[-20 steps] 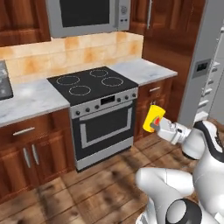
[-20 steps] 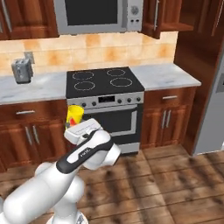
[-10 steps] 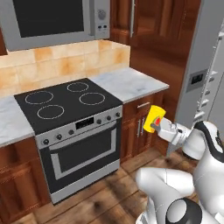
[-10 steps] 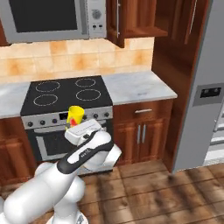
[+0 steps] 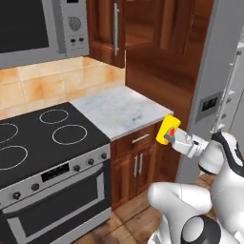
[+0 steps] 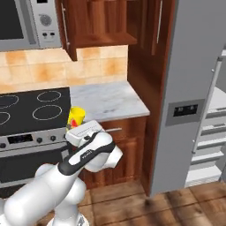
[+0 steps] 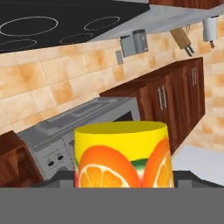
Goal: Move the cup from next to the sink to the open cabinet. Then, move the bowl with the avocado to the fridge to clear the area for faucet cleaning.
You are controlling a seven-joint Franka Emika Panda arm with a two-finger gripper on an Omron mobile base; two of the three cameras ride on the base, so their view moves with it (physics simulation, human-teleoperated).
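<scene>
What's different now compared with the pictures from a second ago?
The whole view has shifted: the base has driven right along the counter, so the black stove slid left and the tall grey fridge and dark reddish-brown wall cabinet came closer. The gripper still holds the small yellow cup in the same pose.

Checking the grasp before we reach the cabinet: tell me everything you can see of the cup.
The cup is a small bright yellow tumbler, smooth and glossy, with orange-slice artwork on its side in the hand view. It sits in the tool, tilted, carried in the air in front of the marble counter and touching nothing else. Its inside cannot be seen.
</scene>
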